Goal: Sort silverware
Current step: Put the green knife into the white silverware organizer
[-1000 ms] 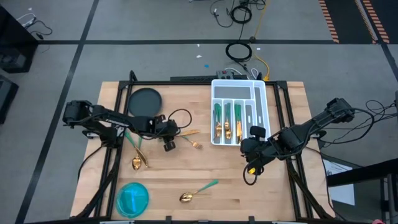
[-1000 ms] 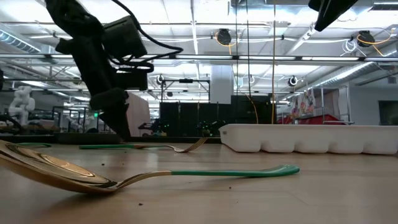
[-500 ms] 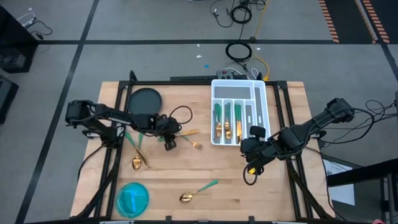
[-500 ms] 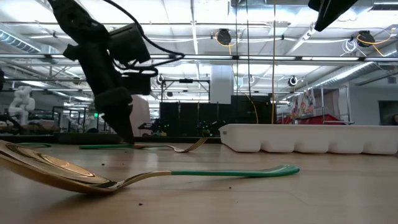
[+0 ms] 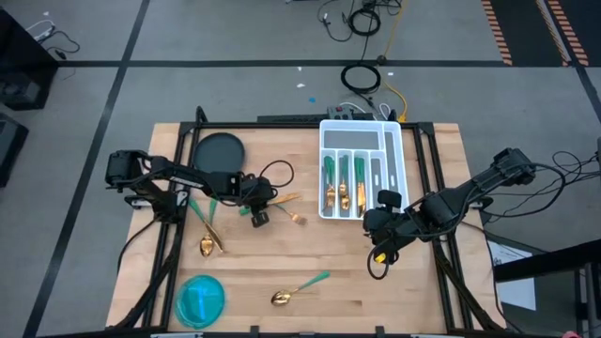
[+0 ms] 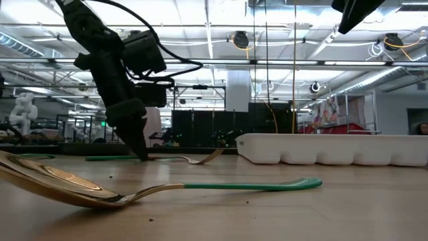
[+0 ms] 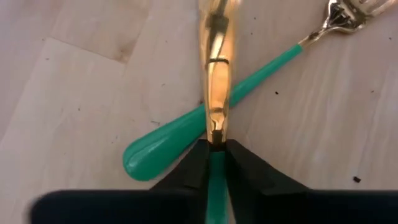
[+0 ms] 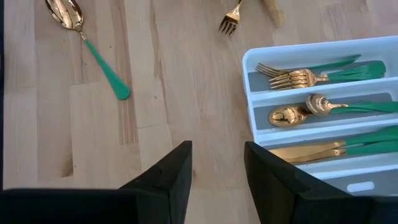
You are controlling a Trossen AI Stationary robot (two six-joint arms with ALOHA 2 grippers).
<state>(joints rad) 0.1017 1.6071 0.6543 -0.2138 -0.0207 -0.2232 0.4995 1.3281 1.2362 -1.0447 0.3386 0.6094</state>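
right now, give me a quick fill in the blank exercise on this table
1. The left pincer is shut on a piece with a ____ handle.
2. That piece lies across a fork on the ____.
3. The white tray holds forks, spoons and ____.
4. The right pincer holds ____.

Missing words: green; table; knives; nothing

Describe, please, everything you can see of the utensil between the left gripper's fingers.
The utensil has a shiny gold metal part joined to a slim green handle. The left gripper closes on it right at that joint. It lies across the green handle of a fork on the wooden table. Its head runs out of view, so its type is unclear.
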